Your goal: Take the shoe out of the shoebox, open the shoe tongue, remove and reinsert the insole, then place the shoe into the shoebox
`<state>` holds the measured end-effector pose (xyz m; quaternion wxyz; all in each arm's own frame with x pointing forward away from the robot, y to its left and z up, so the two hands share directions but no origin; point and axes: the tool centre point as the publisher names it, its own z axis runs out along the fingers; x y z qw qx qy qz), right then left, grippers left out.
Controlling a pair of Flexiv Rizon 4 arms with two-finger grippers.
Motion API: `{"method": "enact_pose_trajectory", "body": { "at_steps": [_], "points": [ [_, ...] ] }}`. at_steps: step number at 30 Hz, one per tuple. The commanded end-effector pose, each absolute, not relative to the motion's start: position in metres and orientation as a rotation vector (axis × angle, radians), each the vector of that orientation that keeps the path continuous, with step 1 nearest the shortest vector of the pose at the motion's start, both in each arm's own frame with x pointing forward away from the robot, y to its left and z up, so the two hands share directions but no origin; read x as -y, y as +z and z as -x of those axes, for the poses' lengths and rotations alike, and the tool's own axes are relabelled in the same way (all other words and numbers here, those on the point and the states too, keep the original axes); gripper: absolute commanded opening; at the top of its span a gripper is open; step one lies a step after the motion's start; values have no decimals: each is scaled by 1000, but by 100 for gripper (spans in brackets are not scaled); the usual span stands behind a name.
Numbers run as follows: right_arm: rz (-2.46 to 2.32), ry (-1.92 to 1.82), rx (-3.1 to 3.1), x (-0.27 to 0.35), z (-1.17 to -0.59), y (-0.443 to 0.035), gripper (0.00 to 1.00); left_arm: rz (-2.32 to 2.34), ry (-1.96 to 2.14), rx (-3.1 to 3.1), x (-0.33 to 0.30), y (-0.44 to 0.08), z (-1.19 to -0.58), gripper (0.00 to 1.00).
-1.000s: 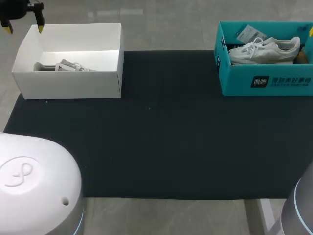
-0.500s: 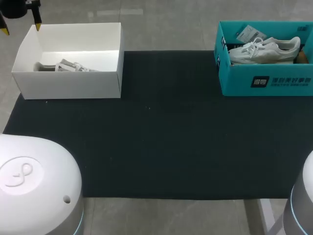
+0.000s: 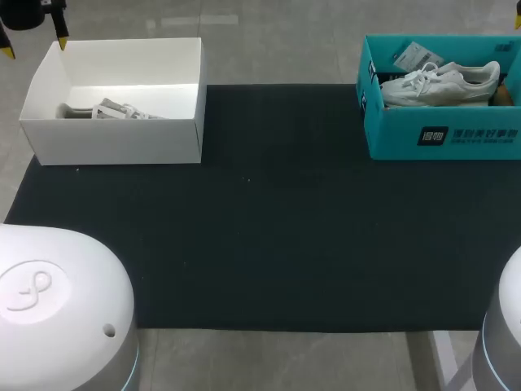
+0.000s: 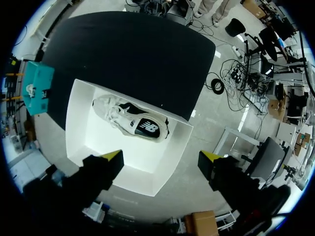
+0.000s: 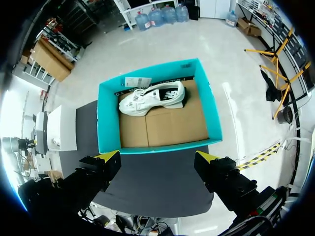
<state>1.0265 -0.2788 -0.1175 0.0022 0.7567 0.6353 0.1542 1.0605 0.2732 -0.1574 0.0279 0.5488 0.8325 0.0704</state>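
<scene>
A white shoe (image 3: pixel 440 83) lies on its side in the teal shoebox (image 3: pixel 444 137) at the back right of the black mat. In the right wrist view the shoe (image 5: pixel 152 98) rests along the far wall of the teal shoebox (image 5: pixel 214 123), on bare cardboard. My right gripper (image 5: pixel 157 158) hangs open high above that box's near wall. A second shoe (image 3: pixel 114 110), white with a dark insole, lies in the white box (image 3: pixel 114 142) at the back left. My left gripper (image 3: pixel 34 47) is open, above that box's far left corner. Below the left gripper (image 4: pixel 161 158) that shoe (image 4: pixel 132 120) shows whole.
The black mat (image 3: pixel 269 228) covers the table between the two boxes and in front of them. A paper tag (image 3: pixel 415 57) lies in the teal box behind the shoe. My arms' white bases (image 3: pixel 57 309) fill the near corners.
My left gripper has drifted a little up and back at the white box's far corner. The right gripper's yellow tip has slid up along the right edge. Boxes and shoes are unmoved.
</scene>
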Motion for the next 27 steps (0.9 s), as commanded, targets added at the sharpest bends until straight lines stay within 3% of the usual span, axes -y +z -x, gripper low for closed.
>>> {"method": "enact_pose_trajectory", "body": {
  "at_steps": [1, 27],
  "points": [
    [-2384, 463, -1986, 280, -1032, -124, 100, -1696, 220, -2572, -273, -157, -1061, 100],
    [-2323, 145, -1925, 333, -1154, -228, 100, -1696, 220, -2572, -273, -157, -1061, 100]
  ]
}}
